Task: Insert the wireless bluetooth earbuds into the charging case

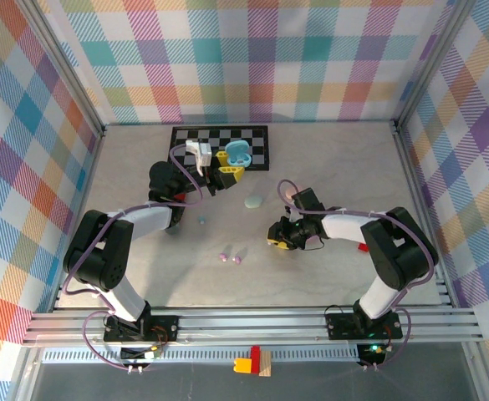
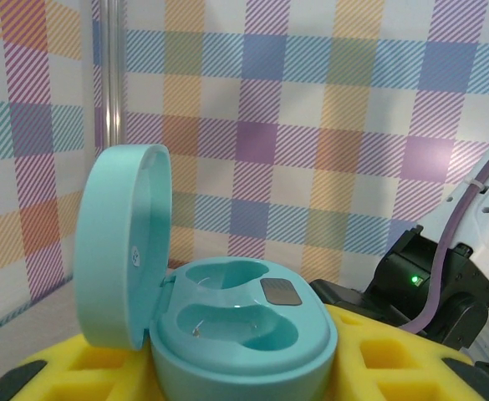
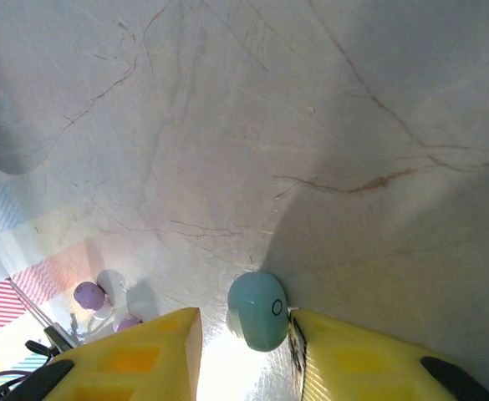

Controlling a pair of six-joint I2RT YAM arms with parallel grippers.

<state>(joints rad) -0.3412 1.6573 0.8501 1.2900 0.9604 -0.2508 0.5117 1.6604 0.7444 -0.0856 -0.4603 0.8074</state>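
Two lilac earbuds point(image 1: 223, 257) lie side by side on the surface point(image 1: 144, 167) at lower centre of the top view. They are well apart from the open teal charging case point(image 1: 238, 152), which the left arm's fingers point(image 1: 230, 173) hold by the checkerboard mat point(image 1: 181, 138) at upper centre. A small blue earbud point(image 1: 201, 220) sits alone left of centre, and a pale green pebble-shaped case point(image 1: 253, 201) lies closed near the middle.

The left wrist view gives what is too small to read from above. The case is clamped between the yellow fingers point(image 2: 68, 376), its lid point(image 2: 123, 242) stands upright at the left, and both wells are bare.

The right arm's fingers point(image 1: 275, 243) are low over the surface right of centre, and from above the arm covers what lies under them. The right wrist view fills that in: a teal earbud point(image 3: 258, 311) rests on the surface in the gap between the yellow fingers point(image 3: 144, 355). It touches the finger at the frame's right and is clear of the other, so the fingers stand apart and are not clamped on it. The lilac pair appears at lower left there. A red block point(image 1: 363, 246) shows beside the right forearm.
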